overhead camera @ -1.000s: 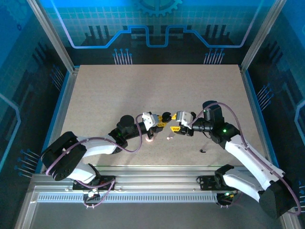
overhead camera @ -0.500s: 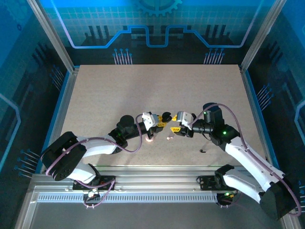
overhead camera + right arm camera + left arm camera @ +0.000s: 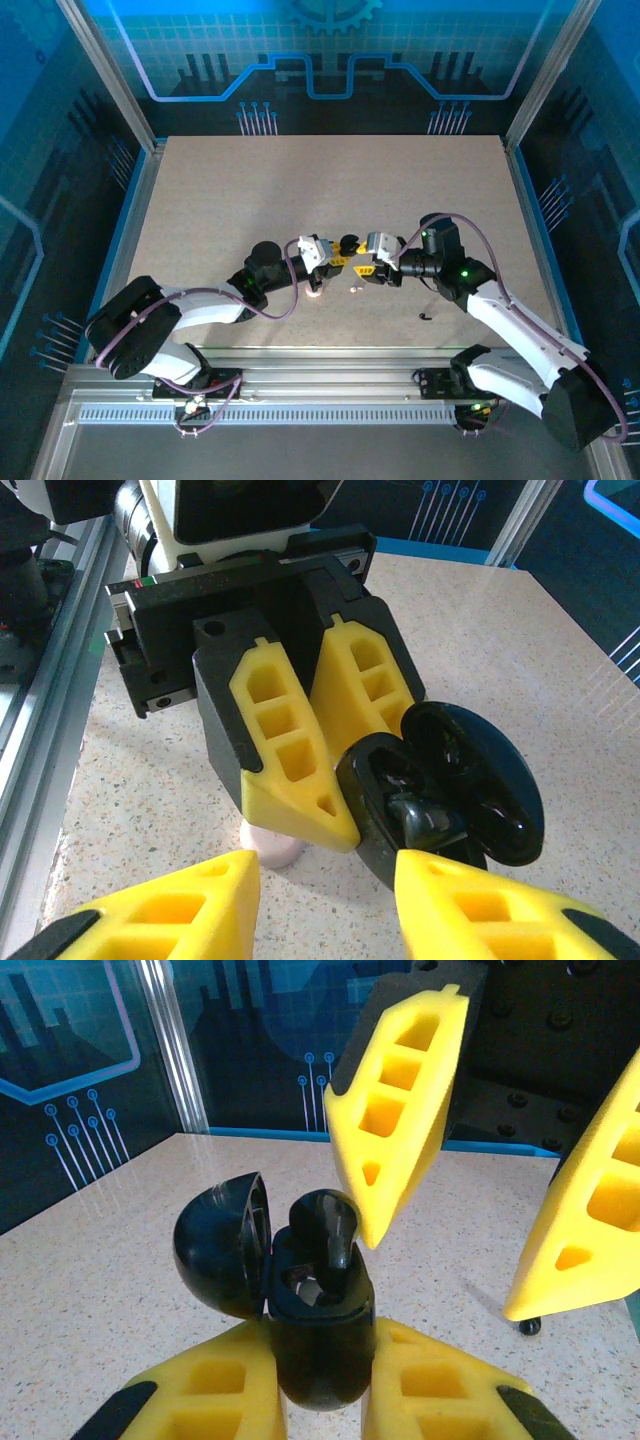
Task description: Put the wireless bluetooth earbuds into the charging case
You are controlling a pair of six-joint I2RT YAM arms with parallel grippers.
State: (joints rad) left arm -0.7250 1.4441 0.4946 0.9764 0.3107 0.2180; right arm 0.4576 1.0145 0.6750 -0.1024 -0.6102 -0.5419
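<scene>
My left gripper (image 3: pixel 320 1360) is shut on the black charging case (image 3: pixel 318 1305), held above the table with its round lid (image 3: pixel 215 1255) swung open to the left. A black curved earbud (image 3: pixel 327 1228) stands partly in the case's right socket. My right gripper (image 3: pixel 325 870) is open, and the tip of one of its yellow fingers (image 3: pixel 400 1110) touches the top of that earbud. From above the two grippers meet at the case (image 3: pixel 348 243). A whitish-pink earbud (image 3: pixel 353 290) and a second black earbud (image 3: pixel 426 317) lie loose on the table.
A round pink case (image 3: pixel 270 845) stands on the table under the left gripper, and it shows from above as the pink case (image 3: pixel 314 292). The speckled table (image 3: pixel 320 190) is bare behind the grippers. Metal rails (image 3: pixel 300 385) run along the near edge.
The right gripper has shifted slightly left, back toward the held case, after drifting a little right. The left arm and the case have stayed put.
</scene>
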